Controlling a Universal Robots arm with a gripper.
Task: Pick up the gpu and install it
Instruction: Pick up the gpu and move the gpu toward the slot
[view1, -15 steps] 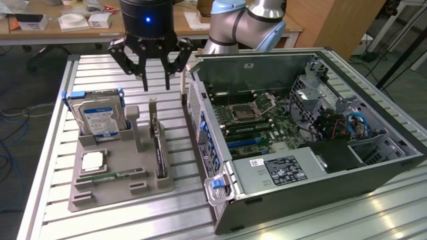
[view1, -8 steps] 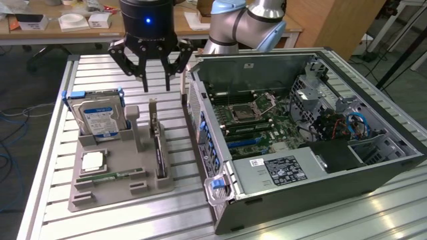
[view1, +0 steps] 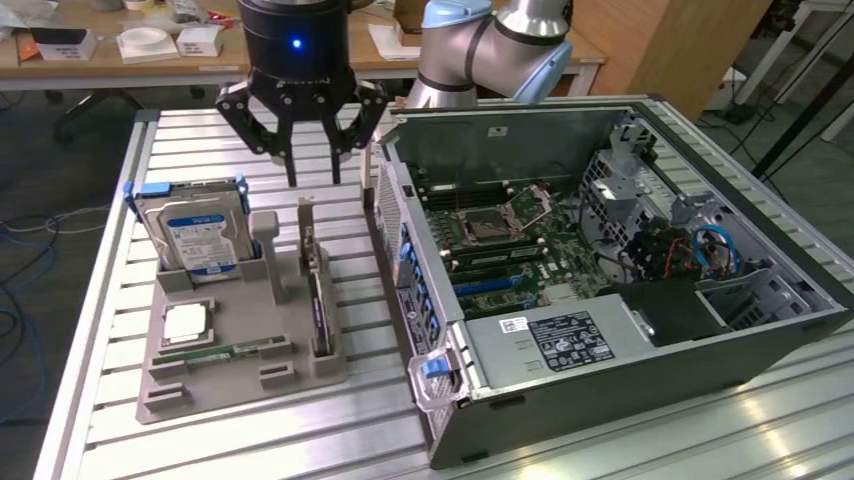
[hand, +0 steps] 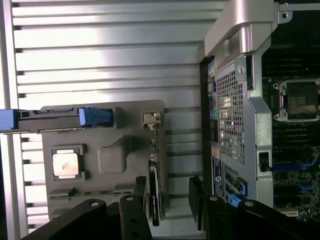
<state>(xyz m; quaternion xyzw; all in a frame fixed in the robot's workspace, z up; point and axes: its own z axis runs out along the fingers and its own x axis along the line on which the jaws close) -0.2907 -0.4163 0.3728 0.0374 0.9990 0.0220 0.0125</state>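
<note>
The gpu (view1: 319, 300) is a thin dark card standing on edge in a slot of the grey holder tray (view1: 227, 385), its silvery bracket (view1: 306, 228) at the far end. My gripper (view1: 314, 178) hangs open above that far end, clear of the card. In the wrist view the gpu (hand: 154, 192) runs edge-on between my two dark fingers (hand: 139, 197), nearer to one of them, with nothing gripped. The open computer case (view1: 747, 345) lies at the exterior view's right with its motherboard (view1: 514, 235) exposed.
The tray also holds a hard drive (view1: 198, 235) with a blue-white label, a square processor (view1: 187, 322) and a green memory stick (view1: 220, 352). The case's perforated side wall (hand: 230, 120) stands close beside the tray. Blue expansion slots (view1: 487, 285) show on the board.
</note>
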